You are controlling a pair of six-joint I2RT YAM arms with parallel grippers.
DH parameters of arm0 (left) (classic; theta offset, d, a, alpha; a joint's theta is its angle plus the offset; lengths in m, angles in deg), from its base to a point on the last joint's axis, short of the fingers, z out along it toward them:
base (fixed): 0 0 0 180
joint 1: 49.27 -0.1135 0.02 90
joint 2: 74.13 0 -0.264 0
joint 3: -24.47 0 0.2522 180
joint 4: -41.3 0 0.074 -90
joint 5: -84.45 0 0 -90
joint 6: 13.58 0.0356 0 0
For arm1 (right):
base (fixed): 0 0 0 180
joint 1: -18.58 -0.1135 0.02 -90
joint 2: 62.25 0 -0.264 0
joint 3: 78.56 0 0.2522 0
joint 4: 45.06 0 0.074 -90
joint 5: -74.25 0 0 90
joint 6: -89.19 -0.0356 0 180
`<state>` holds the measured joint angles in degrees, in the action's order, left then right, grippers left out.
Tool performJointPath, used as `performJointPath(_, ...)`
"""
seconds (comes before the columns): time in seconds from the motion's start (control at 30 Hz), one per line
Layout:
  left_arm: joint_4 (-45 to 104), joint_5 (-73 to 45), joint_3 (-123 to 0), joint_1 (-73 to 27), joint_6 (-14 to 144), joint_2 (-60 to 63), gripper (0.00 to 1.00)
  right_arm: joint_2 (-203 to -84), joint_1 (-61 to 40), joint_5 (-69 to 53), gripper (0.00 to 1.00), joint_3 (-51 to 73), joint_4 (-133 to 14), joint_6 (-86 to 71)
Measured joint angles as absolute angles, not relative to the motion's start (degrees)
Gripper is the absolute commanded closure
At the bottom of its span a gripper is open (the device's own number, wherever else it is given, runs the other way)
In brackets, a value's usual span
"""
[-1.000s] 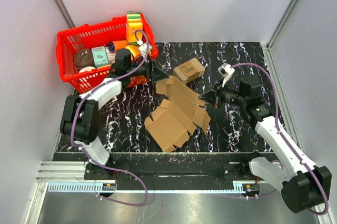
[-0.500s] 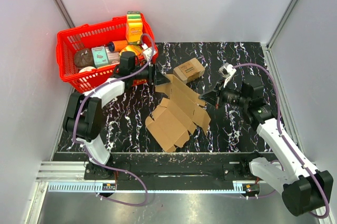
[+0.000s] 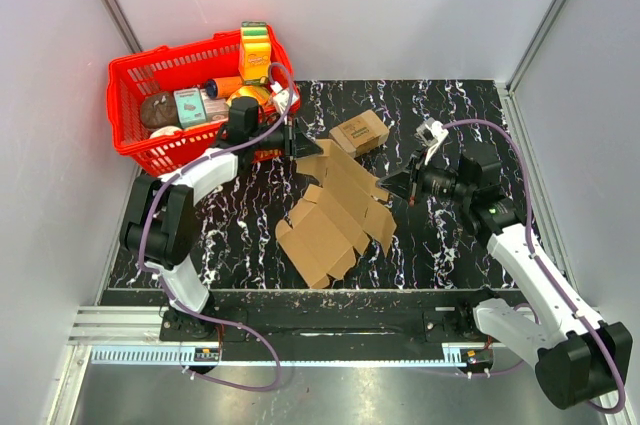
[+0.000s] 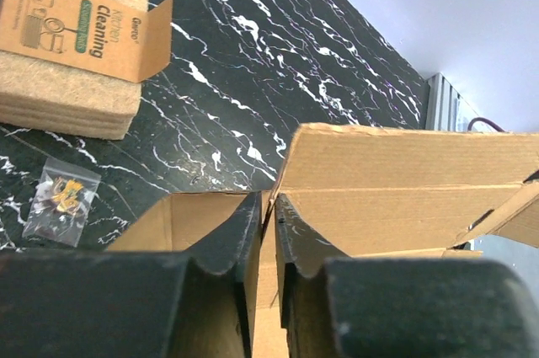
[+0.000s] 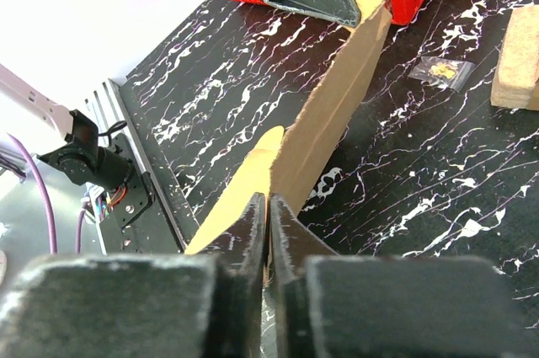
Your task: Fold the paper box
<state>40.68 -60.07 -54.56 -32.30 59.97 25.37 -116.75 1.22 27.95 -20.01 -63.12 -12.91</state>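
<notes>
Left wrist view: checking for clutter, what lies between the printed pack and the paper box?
A small clear bag lies between printed pack and paper box; both wrist views show it.

- Bright, even light is cast from above; only faint, soft shadows are seen beside the paper box (image 3: pixel 335 210) on the table (image 3: pixel 450 105).
- The pale wall (image 5: pixel 67 21) is washed out to near white in the right wrist view.
- The near fingers (image 4: pixel 227 240) are rendered dark and soft in both wrist views.

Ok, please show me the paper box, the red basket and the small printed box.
paper box (image 3: pixel 320 240), top external view, on its near panel.
red basket (image 3: pixel 145 153), top external view, on its near wall.
small printed box (image 4: pixel 72 8), left wrist view, on its printed top.
</notes>
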Motion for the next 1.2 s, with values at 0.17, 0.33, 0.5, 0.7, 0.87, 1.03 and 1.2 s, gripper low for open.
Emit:
performJointPath(0.17, 40.5, -60.5, -54.8, -31.6, 60.3, 25.4, 1.0, -116.9, 1.2, 28.1, 0.64, -20.0, -63.1, -13.3)
performJointPath(0.33, 39.7, -60.5, -54.9, -31.2, 61.4, 25.4, 1.0, -117.0, 1.2, 27.2, 0.49, -19.2, -64.3, -12.3)
performJointPath(0.5, 35.9, -60.4, -56.0, -30.5, 64.4, 25.2, 1.0, -118.0, 1.2, 22.6, 0.42, -16.2, -67.8, -9.5)
performJointPath(0.7, 30.3, -60.2, -57.0, -29.7, 69.0, 22.3, 1.0, -122.5, 1.2, 14.4, 0.4, -8.1, -74.2, -3.5)
performJointPath(0.87, 29.5, -60.9, -58.0, -29.6, 70.9, 20.2, 1.0, -130.3, 1.2, 14.1, 0.34, -1.4, -78.9, 3.3)
performJointPath(1.03, 28.7, -61.5, -58.2, -29.6, 71.9, 19.8, 1.0, -137.2, 1.2, 16.1, 0.3, 0.9, -82.4, 10.9)
performJointPath(1.2, 27.8, -61.5, -58.2, -29.6, 72.3, 19.8, 1.0, -140.7, 1.2, 16.5, 0.25, 1.8, -82.7, 17.8)
